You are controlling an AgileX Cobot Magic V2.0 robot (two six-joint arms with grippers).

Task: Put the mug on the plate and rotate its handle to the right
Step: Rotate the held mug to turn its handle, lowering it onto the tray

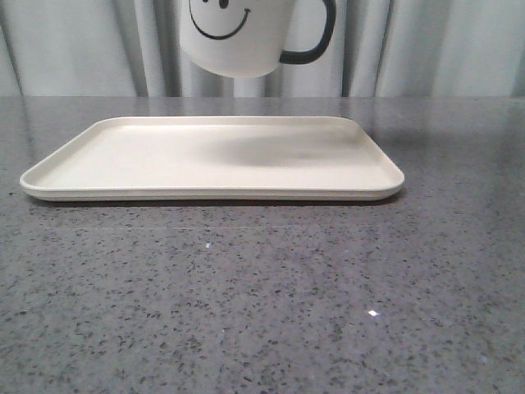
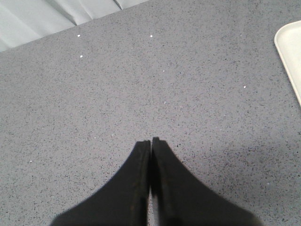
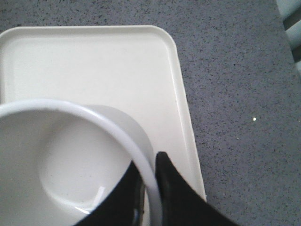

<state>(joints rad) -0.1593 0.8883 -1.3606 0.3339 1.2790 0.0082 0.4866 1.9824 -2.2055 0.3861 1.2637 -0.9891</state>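
Observation:
The white mug (image 1: 238, 41) with a black smiley face hangs in the air above the cream plate (image 1: 164, 160), its black handle (image 1: 316, 37) pointing right in the front view. In the right wrist view my right gripper (image 3: 149, 181) is shut on the mug's rim (image 3: 117, 129), one finger inside the mug (image 3: 61, 160) and one outside, over the plate (image 3: 94, 66). My left gripper (image 2: 151, 141) hovers over bare table, shut with nothing in it; a corner of the plate (image 2: 289, 52) shows at the edge of its view.
The plate lies flat on a speckled grey table (image 1: 262, 295). Grey curtains (image 1: 74, 49) hang behind the table's far edge.

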